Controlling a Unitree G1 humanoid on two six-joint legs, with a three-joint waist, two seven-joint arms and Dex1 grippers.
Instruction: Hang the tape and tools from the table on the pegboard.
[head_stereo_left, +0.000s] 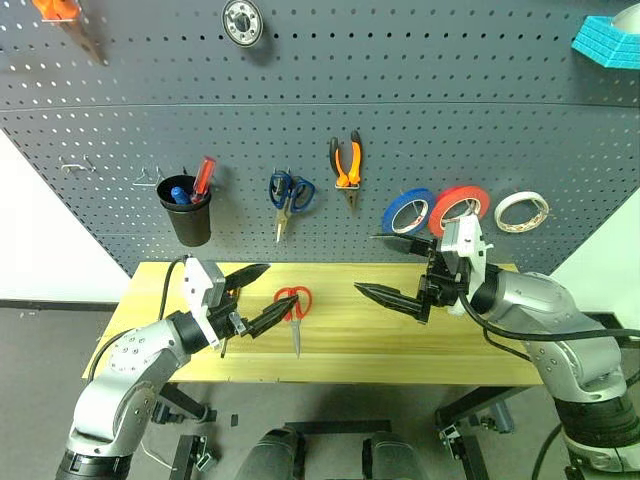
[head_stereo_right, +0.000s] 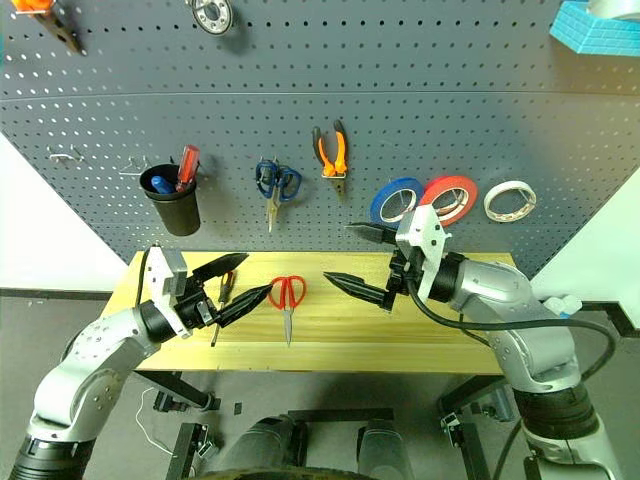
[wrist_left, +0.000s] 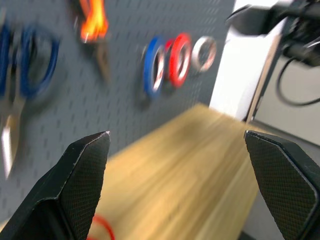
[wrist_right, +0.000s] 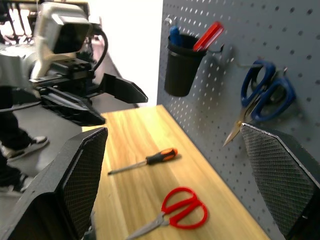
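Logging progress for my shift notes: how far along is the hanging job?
Done: red tape and pliers hang on the pegboard. In hand: nothing; left gripper and right gripper are open. Left: red-handled scissors and screwdriver lie on the table.

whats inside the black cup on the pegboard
In the black cup on the pegboard, a red-handled screwdriver and a blue-topped item stick out above the rim. Their lower parts and anything deeper are hidden by the cup's wall.
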